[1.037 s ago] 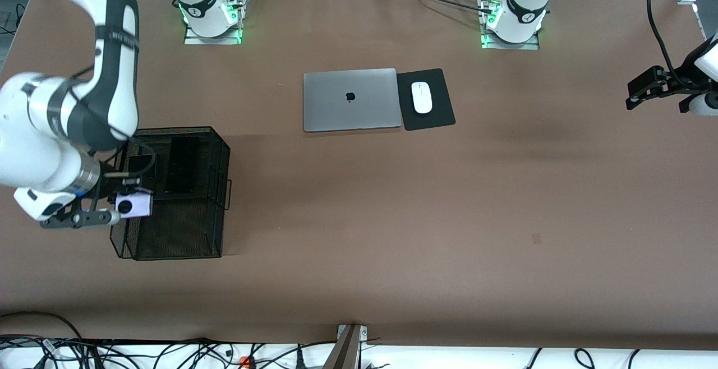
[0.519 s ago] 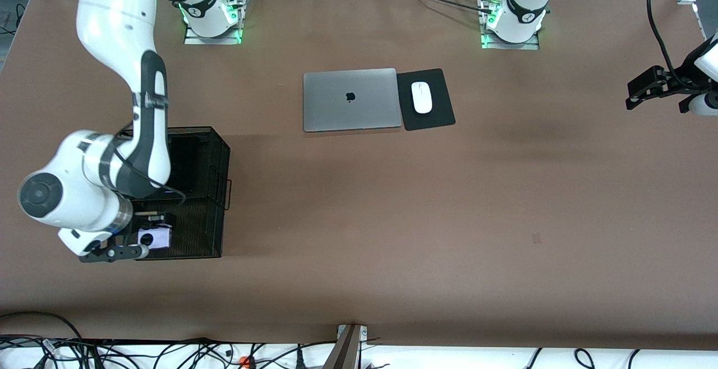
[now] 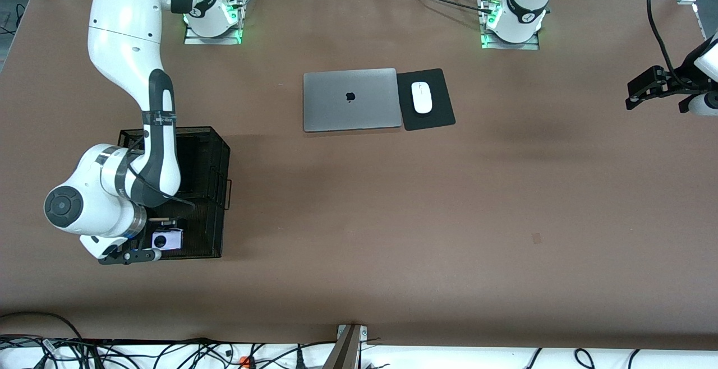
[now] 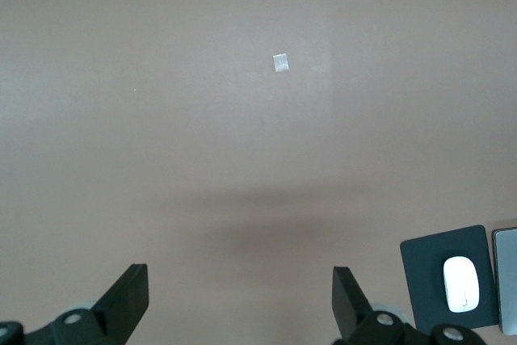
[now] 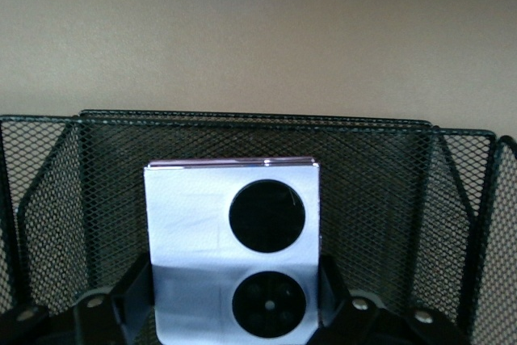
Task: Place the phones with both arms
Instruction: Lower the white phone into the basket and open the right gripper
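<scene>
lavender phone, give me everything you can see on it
The lavender phone is small, squarish and folded, smooth pale case, two black circles on its face, thin seam along one edge. It sits between the jaws of the right gripper, inside the black mesh basket, at the end nearer the front camera, the circled face toward the wrist camera. Whether it touches the basket floor cannot be told.

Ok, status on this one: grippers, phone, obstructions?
Right gripper in mesh basket, fingers around lavender phone. Left gripper open, waiting over bare table. Nothing blocking.
</scene>
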`<state>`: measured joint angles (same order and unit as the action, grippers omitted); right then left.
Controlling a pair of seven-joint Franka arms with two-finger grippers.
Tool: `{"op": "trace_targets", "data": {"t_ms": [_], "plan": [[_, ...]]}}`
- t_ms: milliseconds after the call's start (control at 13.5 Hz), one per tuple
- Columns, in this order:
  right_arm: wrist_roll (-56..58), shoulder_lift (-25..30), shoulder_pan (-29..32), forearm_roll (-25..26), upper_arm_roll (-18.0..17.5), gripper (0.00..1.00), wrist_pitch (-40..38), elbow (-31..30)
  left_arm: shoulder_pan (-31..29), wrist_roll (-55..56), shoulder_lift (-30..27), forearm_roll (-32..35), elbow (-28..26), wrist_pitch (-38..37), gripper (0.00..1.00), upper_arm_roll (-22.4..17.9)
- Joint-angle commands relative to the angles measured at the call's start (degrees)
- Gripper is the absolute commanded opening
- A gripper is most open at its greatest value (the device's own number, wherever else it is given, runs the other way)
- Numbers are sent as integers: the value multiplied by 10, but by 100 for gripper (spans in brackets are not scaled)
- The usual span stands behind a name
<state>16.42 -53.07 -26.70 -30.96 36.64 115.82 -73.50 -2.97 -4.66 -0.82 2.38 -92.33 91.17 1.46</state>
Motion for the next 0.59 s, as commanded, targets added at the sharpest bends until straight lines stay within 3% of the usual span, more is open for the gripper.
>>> {"op": "trace_targets", "data": {"t_ms": [0, 148, 370, 519], "plan": [[-6, 3, 9, -11, -3, 100, -9, 19, -2, -11, 6, -6, 16, -10, 100, 1], [-6, 23, 1, -3, 2, 100, -28, 20, -2, -11, 7, -6, 16, -10, 100, 0], [-6, 81, -16, 8, 35, 100, -131, 20, -3, -11, 6, -6, 15, -10, 100, 1], [-18, 115, -58, 45, 65, 100, -172, 13, -3, -11, 6, -6, 15, -11, 100, 1]]}}
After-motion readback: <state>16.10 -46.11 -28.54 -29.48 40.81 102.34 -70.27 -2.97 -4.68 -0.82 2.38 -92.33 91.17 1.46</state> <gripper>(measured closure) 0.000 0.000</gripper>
